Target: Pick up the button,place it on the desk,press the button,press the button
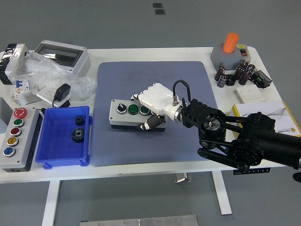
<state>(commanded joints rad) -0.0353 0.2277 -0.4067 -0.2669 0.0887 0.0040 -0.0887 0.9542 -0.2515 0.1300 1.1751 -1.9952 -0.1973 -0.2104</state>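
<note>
- A blue plastic bin (52, 141) at the worktop's 8 o'clock holds 2 dark gears (78, 129).
- The grey 3-button control box (128, 115) lies flat on the blue-grey mat (141, 141) near its centre, long axis running 9 to 3 o'clock, 1 black knob and 2 green buttons facing up.
- The robot's white right hand (153, 106) is clamped on the box's 3 o'clock end, fingers over the top, thumb against the near side.
- The white worktop (155, 167) stands on a grey floor (141, 23).
</note>
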